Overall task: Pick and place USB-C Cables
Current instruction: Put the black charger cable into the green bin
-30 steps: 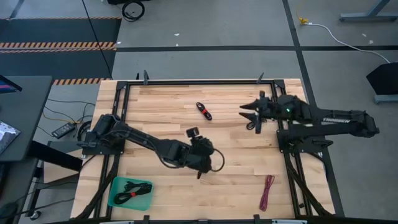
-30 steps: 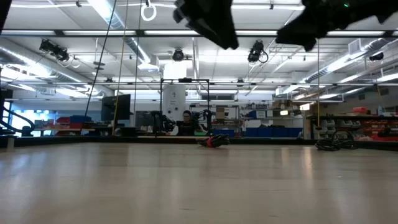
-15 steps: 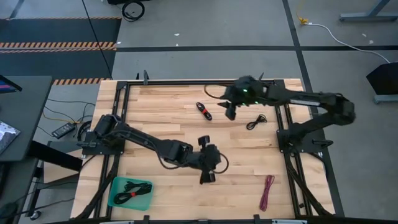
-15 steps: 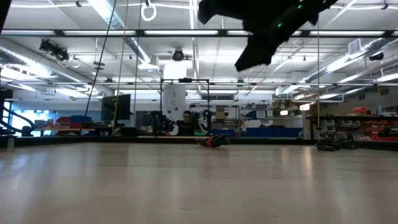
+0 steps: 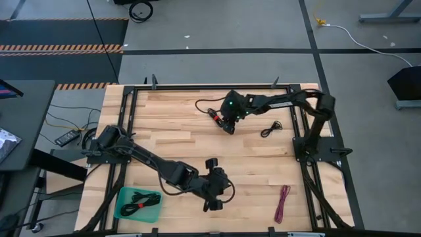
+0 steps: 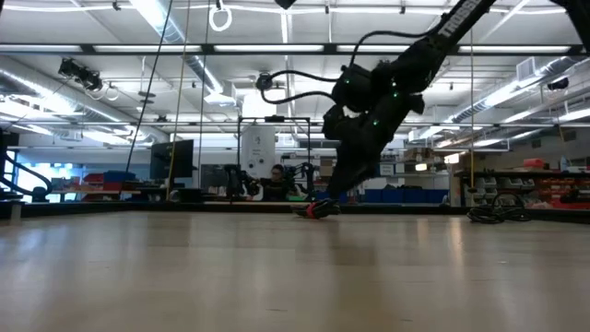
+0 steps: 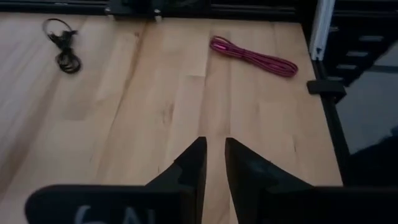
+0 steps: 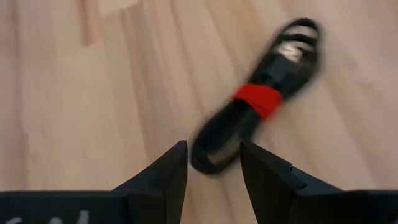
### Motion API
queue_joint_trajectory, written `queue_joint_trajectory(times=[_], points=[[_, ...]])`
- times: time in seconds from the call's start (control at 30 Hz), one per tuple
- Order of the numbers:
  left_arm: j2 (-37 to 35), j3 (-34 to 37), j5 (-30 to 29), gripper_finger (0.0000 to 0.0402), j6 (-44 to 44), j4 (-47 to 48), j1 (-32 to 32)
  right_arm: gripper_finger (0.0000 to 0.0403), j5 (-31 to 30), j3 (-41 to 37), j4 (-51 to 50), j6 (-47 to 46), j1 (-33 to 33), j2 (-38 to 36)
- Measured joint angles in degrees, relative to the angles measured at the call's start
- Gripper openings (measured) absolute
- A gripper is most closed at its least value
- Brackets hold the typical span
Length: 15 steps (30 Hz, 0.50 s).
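A black USB-C cable bundle with a red band (image 8: 261,99) lies flat on the table toward the far edge (image 5: 213,114) (image 6: 318,209). My right gripper (image 8: 212,163) (image 5: 224,124) is low over it and open. Its fingertips stand on either side of the bundle's near end, and I cannot tell whether they touch it. My left gripper (image 7: 215,158) (image 5: 211,203) hovers near the table's near edge with only a narrow gap between its fingers, holding nothing. A magenta cable (image 7: 252,56) (image 5: 283,203) and a small black coil (image 7: 62,46) (image 5: 268,130) lie on the wood.
A teal tray (image 5: 121,209) sits at the near left corner with black and black-and-red cables (image 5: 141,200) in it. A black metal frame (image 5: 299,151) runs around the table. There is open wood between the two arms in the middle of the table.
My right arm has swung from the table's right side toward the left and come down over the black-and-red cable. My left gripper has moved toward the near edge. No cable has moved.
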State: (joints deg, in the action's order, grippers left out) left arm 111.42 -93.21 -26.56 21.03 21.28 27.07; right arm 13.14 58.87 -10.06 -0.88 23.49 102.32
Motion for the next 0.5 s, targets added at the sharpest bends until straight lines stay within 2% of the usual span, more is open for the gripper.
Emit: queue_joint_trajectory(times=[0.13,0.33,0.4,0.5], points=[[0.0,0.0,-1.2,0.0061,3.0,1.0,0.7,0.0155,1.5,0.0,3.9,-1.2,-0.2,2.8],[0.0,0.0,-2.2,0.0061,3.9,1.0,1.8,0.0146,-2.8,0.0,4.6,0.4,-0.2,3.5],[0.0,0.0,-2.2,0.0061,3.9,1.0,1.8,0.0132,-4.0,0.0,4.4,1.9,-0.3,3.2],[0.0,0.0,-2.3,0.0061,3.9,1.0,1.8,0.009,-4.5,0.0,4.1,4.0,-0.2,3.2]])
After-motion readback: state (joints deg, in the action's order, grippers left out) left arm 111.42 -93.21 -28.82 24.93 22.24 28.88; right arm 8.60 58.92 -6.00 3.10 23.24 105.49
